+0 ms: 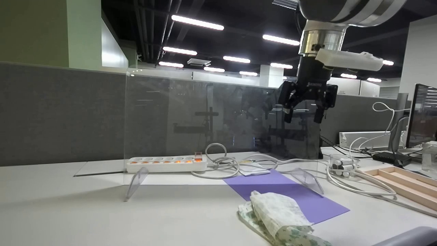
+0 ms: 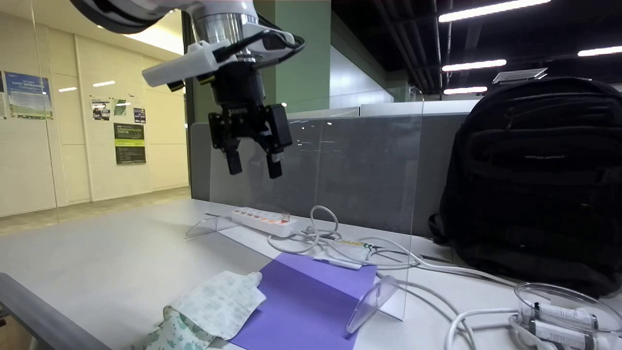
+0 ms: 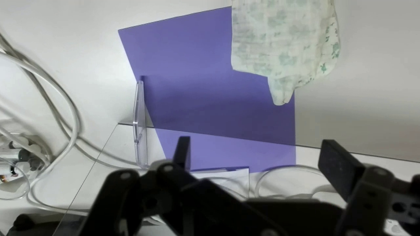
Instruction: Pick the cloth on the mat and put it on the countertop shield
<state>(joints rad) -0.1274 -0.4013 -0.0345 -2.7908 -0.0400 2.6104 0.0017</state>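
A white cloth with green print (image 1: pixel 278 210) lies crumpled on the white table and over a corner of the purple mat (image 1: pixel 317 204). Cloth (image 2: pixel 221 301) and mat (image 2: pixel 301 301) also show in an exterior view, and in the wrist view the cloth (image 3: pixel 283 39) covers the mat's upper right (image 3: pixel 203 59). The countertop shield (image 1: pixel 191 119) is a clear upright panel on two clear feet, standing across the mat; it also shows in an exterior view (image 2: pixel 359 165). My gripper (image 1: pixel 304 118) is open and empty, high above the table near the shield's top; its fingers (image 3: pixel 257 154) are wide apart.
Behind the shield lie a white power strip (image 1: pixel 167 164), looped white cables (image 1: pixel 222 167) and a white packet (image 1: pixel 254 169). A clear container of small bottles (image 1: pixel 343 165), a wooden tray (image 1: pixel 406 184) and a monitor (image 1: pixel 423 116) stand aside. A black backpack (image 2: pixel 534 184) leans at the partition.
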